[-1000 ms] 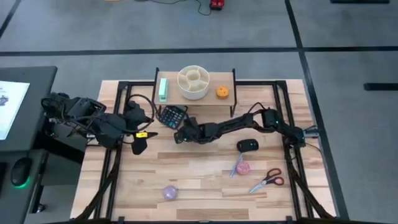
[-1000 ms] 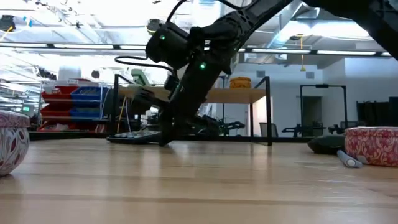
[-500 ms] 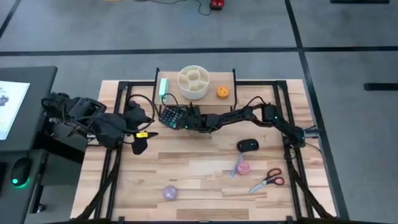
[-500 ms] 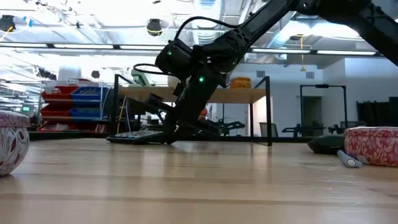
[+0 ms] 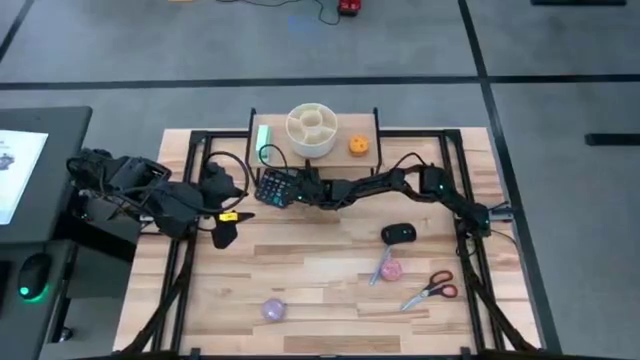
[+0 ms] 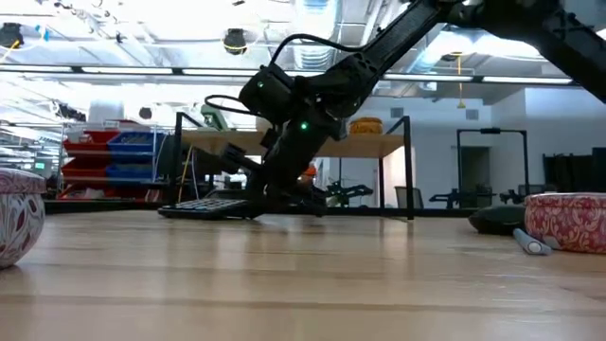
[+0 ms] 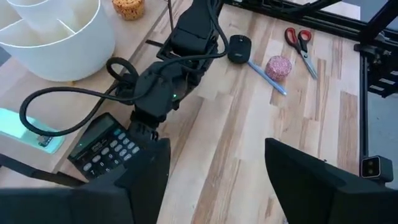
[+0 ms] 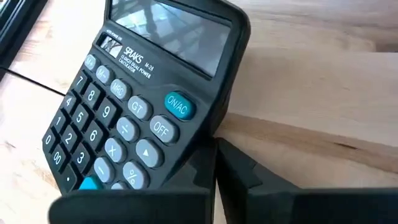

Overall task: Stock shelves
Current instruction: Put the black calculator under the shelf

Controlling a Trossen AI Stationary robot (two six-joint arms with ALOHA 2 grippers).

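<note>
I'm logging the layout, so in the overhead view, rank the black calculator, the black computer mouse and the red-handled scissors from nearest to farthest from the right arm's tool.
1. Black calculator: at the right tool, below the shelf's left end.
2. Black computer mouse: mid-table, toward the right.
3. Red-handled scissors: farthest, near the table's front right.

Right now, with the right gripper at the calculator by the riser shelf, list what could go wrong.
1. The right gripper's closed fingers only press against the side of the dark desk calculator, which sits tilted on the table in the low view; it may slip or pivot when lifted.
2. The low light-wood riser shelf already holds a white divided bowl, a mint green box and a small orange object; little room, so a bump is possible.
</note>
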